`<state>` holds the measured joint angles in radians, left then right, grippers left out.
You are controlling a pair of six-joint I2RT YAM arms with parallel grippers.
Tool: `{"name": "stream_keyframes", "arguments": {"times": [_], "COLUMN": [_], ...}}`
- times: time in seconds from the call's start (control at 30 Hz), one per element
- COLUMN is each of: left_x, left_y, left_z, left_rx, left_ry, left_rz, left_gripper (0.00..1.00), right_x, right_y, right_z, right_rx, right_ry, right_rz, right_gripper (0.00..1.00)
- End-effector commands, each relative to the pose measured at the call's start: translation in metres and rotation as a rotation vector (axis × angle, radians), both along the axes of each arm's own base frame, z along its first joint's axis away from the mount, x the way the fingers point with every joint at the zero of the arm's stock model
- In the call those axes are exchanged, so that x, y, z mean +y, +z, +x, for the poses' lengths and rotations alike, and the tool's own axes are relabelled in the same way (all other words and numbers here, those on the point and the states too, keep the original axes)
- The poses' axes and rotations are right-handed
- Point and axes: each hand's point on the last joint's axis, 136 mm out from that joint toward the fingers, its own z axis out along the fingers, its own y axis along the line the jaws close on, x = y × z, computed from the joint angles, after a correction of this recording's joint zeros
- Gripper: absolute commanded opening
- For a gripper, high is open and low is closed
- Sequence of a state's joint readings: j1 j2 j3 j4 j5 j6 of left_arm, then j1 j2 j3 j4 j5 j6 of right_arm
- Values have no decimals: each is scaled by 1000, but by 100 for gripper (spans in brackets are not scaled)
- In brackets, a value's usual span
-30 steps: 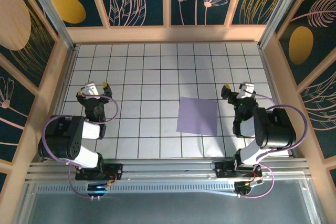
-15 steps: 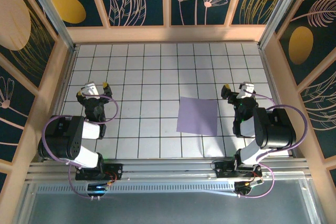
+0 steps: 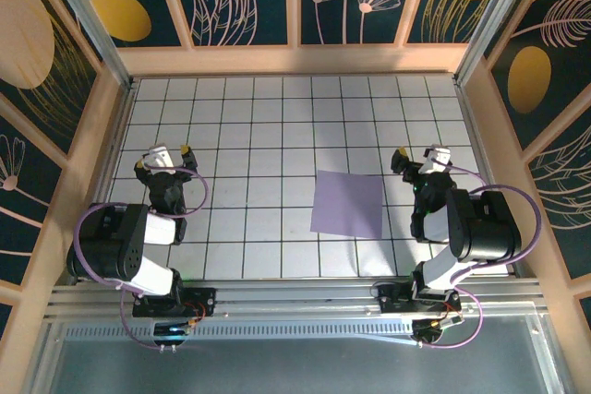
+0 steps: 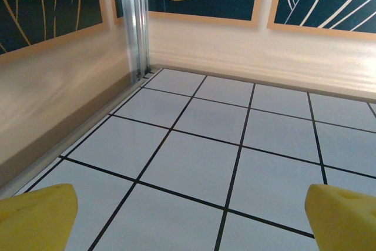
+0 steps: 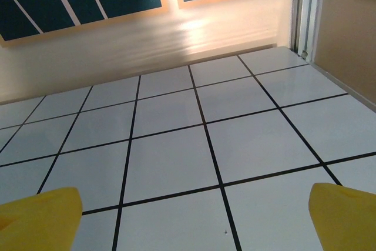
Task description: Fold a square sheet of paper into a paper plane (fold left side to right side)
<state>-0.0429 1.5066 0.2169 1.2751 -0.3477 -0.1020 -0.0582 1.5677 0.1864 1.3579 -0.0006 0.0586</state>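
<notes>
Both jaws stood wide open, empty; thin lavender paper square [image 3: 347, 203] lay betw. them, nearer R jaws. Best: pinch L edge low, align corners.

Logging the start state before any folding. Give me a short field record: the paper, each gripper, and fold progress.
paper: square sheet of paper, lavender, lying flat on the tiled table, right of centre
fold state: unfolded, no crease visible
left gripper: open, empty, well to the left of the sheet
right gripper: open, empty, just right of the sheet, not touching it
task progress: first fold not yet begun
</notes>
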Motion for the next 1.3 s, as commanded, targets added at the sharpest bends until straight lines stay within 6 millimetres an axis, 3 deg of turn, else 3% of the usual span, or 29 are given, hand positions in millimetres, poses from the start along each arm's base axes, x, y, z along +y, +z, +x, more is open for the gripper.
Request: {"name": "stream_keyframes", "arguments": {"times": [0.0, 0.17, 0.33, 0.43, 0.5, 0.67, 0.9, 1.07, 1.27], "left_x": [1, -3, -7, -16, -30, -91, -175, -230, -267], "left_y": [4, 16, 68, 94, 97, 71, 23, 15, 10], "left_z": [1, 6, 15, 18, 18, 9, -25, -37, -36], "left_rx": [-28, 0, 2, 7, 48, 192, 435, 537, 581], "left_ry": [0, -22, -38, -78, -125, -366, -537, -653, -699], "left_rz": [-19, -6, -40, -167, -339, -744, -918, -906, -874], "left_gripper": [99, 99, 99, 99, 99, 99, 99, 98, 97], "right_x": [-3, -4, -6, 12, 32, 88, 171, 200, 214], "right_y": [12, 33, 53, 63, 69, 71, 15, -30, -59], "right_z": [-3, -5, 0, 2, 0, -15, -53, -73, -85], "right_rx": [-53, -52, 69, 160, 220, 393, 717, 894, 999], "right_ry": [-15, -19, -41, 46, 142, 385, 618, 668, 669], "right_rz": [6, 6, 97, 173, 246, 418, 540, 624, 584], "right_gripper": [99, 99, 99, 99, 99, 99, 95, 81, 77]}}
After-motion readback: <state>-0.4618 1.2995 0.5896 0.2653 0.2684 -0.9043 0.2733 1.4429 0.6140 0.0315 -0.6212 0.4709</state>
